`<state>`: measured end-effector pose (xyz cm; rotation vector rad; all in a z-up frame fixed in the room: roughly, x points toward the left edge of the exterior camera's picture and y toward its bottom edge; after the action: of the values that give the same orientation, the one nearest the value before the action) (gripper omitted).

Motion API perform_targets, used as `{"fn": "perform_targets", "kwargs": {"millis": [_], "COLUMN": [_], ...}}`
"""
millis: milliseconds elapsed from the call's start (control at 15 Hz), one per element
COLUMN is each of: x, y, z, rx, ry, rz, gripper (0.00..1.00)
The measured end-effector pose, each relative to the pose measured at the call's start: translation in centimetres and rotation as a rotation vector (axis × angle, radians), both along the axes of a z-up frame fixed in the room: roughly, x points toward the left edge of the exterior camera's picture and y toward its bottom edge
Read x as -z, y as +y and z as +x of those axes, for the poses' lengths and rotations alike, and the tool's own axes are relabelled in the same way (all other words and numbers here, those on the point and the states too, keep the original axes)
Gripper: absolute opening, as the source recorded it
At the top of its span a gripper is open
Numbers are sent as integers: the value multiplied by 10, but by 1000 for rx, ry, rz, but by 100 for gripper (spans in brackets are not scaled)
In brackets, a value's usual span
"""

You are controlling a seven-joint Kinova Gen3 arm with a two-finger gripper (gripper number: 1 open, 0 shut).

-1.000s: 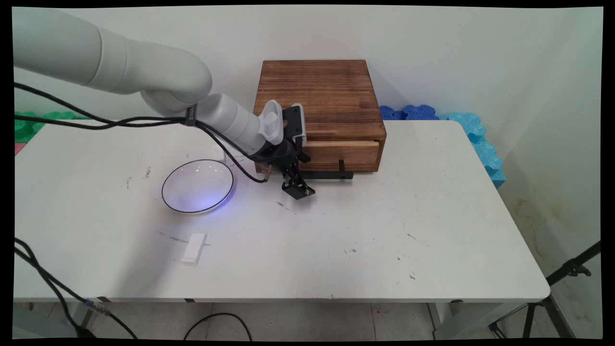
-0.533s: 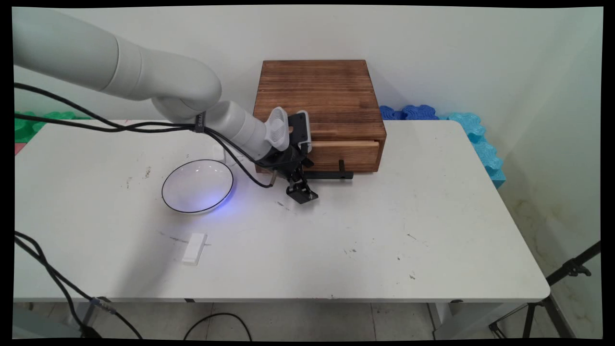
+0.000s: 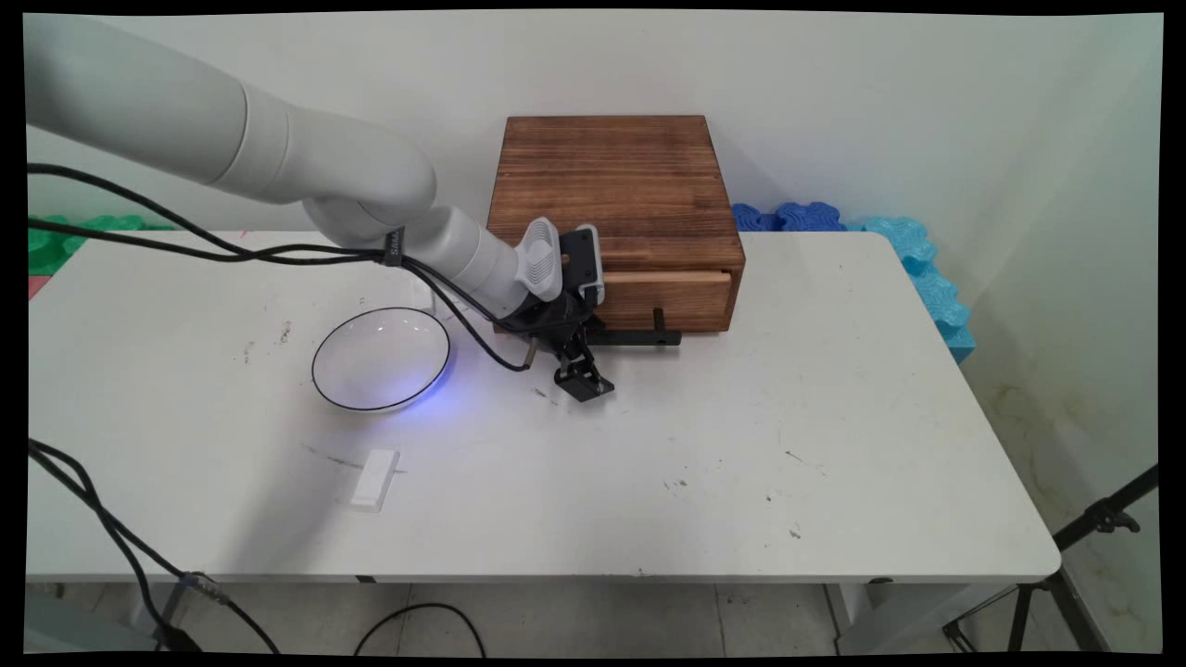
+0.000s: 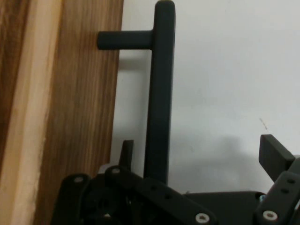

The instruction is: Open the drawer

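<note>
Gripper [image 4: 197, 154] stood spread astride the drawer's black bar handle [image 4: 158, 93], whose long axis ran twelve to six in the hand view, one finger [image 4: 276, 157] at three o'clock of it.

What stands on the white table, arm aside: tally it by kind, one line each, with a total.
Wooden drawer box: 1
White bowl: 1
Small white block: 1
Small white thing behind the bowl, too hidden to name: 1
Total: 4
</note>
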<state>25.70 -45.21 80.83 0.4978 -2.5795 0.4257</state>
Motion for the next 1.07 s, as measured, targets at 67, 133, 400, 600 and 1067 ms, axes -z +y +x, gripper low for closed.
{"fn": "perform_targets", "kwargs": {"millis": [67, 133, 400, 600, 1067], "x": [1, 2, 6, 7, 9], "y": [1, 1, 6, 11, 31], "z": [0, 0, -3, -5, -10], "rx": [-1, -1, -1, 0, 5], "ry": [0, -1, 0, 1, 5], "rz": [3, 4, 16, 24, 44], "gripper": [100, 100, 100, 100, 100]}}
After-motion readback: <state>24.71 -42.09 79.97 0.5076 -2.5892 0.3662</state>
